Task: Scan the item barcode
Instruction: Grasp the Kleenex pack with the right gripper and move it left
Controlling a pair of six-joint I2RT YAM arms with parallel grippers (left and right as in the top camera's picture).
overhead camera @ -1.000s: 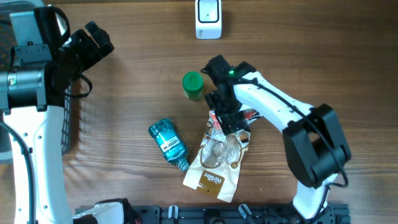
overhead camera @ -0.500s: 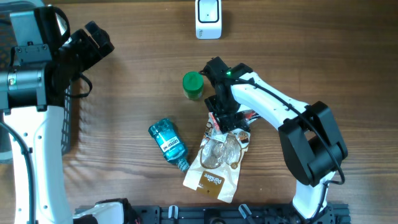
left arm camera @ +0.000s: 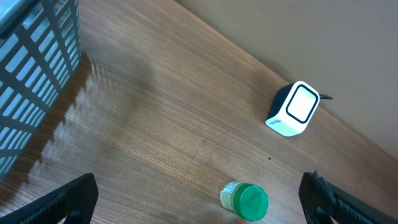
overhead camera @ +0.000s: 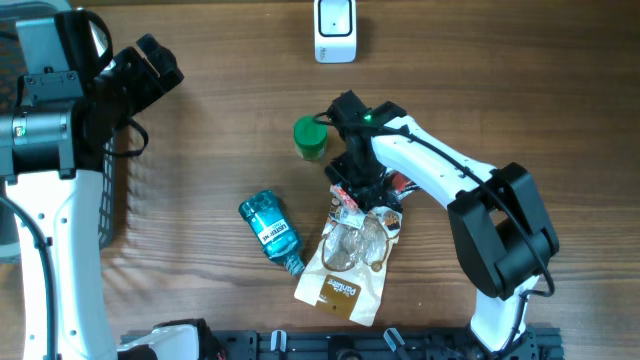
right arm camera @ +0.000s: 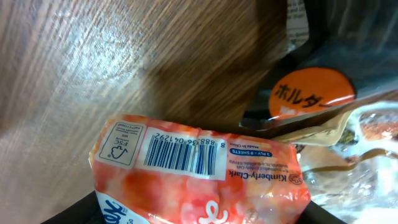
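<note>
An orange tissue pack [right arm camera: 199, 171] with a white barcode label [right arm camera: 183, 151] fills the right wrist view, lying between the jaws of my right gripper [right arm camera: 196, 213], which is shut on it. Overhead, that gripper [overhead camera: 362, 190] sits over the top of the item pile, and only a red edge of the pack [overhead camera: 398, 184] shows. The white scanner [overhead camera: 334, 30] stands at the table's far edge, also in the left wrist view [left arm camera: 293, 117]. My left gripper [overhead camera: 150, 65] hangs open at the far left, nothing between its fingers [left arm camera: 68, 200].
A green-lidded jar [overhead camera: 310, 137] stands just left of the right gripper. A blue bottle [overhead camera: 271, 231] and a brown pouch [overhead camera: 345, 262] lie toward the front. A dark packet with an orange sticker [right arm camera: 311, 93] lies beside the tissue pack. A blue basket [left arm camera: 31, 74] is at the left.
My right gripper's jaws have narrowed onto the tissue pack and the wrist has shifted slightly left. The left arm has not moved.
</note>
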